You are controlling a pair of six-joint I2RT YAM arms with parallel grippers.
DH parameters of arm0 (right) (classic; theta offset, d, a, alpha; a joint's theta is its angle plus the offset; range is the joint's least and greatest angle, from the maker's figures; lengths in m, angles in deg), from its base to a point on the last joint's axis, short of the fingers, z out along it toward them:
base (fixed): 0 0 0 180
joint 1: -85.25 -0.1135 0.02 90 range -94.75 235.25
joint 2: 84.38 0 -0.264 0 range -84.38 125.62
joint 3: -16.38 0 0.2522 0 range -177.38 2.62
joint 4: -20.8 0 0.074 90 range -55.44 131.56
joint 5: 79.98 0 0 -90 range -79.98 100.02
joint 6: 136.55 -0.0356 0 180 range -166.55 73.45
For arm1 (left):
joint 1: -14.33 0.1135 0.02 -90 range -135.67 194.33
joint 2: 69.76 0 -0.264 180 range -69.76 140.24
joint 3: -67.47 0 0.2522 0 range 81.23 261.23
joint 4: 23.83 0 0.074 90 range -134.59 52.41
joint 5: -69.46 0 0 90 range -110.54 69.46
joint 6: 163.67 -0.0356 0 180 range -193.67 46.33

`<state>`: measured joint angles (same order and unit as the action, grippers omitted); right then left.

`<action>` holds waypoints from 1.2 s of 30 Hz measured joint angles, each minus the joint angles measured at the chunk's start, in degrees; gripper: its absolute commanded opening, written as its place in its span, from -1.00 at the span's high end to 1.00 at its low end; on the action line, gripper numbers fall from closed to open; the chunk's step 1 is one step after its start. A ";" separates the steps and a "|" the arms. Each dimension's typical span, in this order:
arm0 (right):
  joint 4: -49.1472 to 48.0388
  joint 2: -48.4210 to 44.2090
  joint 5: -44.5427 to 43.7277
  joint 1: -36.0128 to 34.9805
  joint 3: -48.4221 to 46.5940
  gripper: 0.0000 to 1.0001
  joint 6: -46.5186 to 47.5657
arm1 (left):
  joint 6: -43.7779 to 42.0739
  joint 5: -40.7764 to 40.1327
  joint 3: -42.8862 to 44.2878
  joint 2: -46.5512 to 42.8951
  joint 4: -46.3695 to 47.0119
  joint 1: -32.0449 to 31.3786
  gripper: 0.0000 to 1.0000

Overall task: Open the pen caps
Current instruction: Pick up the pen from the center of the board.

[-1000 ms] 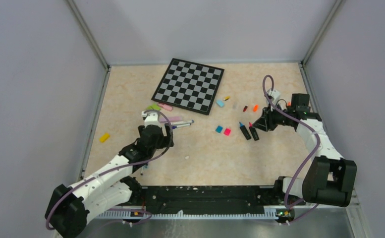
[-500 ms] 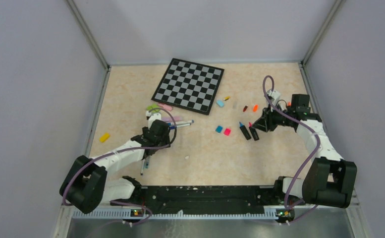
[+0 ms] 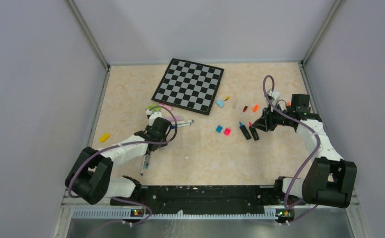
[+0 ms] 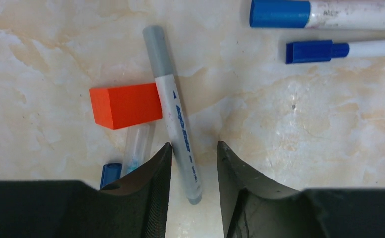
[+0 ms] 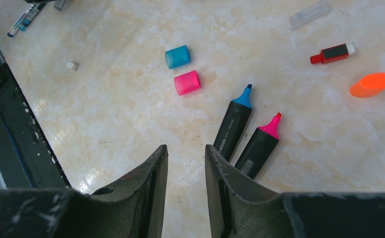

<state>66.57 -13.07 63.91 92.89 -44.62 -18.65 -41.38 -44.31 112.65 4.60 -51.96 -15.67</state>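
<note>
My left gripper (image 4: 193, 148) is low over the table, open, with the rear end of a grey marker (image 4: 173, 109) lying between its fingers. The left finger (image 4: 155, 168) is close against the barrel and a gap remains on the right. The marker's grey cap (image 4: 155, 47) points away from me. An orange block (image 4: 126, 105) touches the marker's left side. My right gripper (image 5: 186, 148) is open with nothing in it, just right of two uncapped black highlighters, one blue-tipped (image 5: 235, 124) and one pink-tipped (image 5: 259, 146). A cyan cap (image 5: 177, 56) and a pink cap (image 5: 187, 82) lie loose beyond.
Two blue-capped white pens (image 4: 324, 13) lie at the upper right of the left wrist view. The checkered board (image 3: 189, 85) sits at the back. A yellow cap (image 3: 104, 137) lies far left and a thin pen (image 3: 144, 163) near the left arm. An orange cap (image 5: 372, 84) is right of the highlighters.
The left arm has dropped lower toward the table and its jaws have narrowed around the grey marker. The right arm has not moved.
</note>
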 measured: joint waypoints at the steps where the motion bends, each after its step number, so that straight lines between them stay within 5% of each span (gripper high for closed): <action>1: -0.04 0.00 0.00 0.00 0.02 0.35 0.00 | 0.22 -0.22 0.83 0.92 -0.22 0.22 0.21; 12: -0.31 0.00 0.04 0.00 0.02 0.35 0.00 | 3.96 -0.98 3.43 4.37 -0.72 1.20 0.41; 23: -0.31 0.00 0.22 0.00 0.02 0.35 0.04 | 4.13 -0.33 3.85 4.92 -0.63 1.84 0.92; 36: -0.24 0.00 1.20 0.00 0.02 0.35 0.28 | 2.67 8.57 0.76 -3.89 -3.08 2.14 1.00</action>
<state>66.33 -13.07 65.11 92.89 -44.60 -18.37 -38.71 -35.74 113.41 0.71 -55.04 -13.53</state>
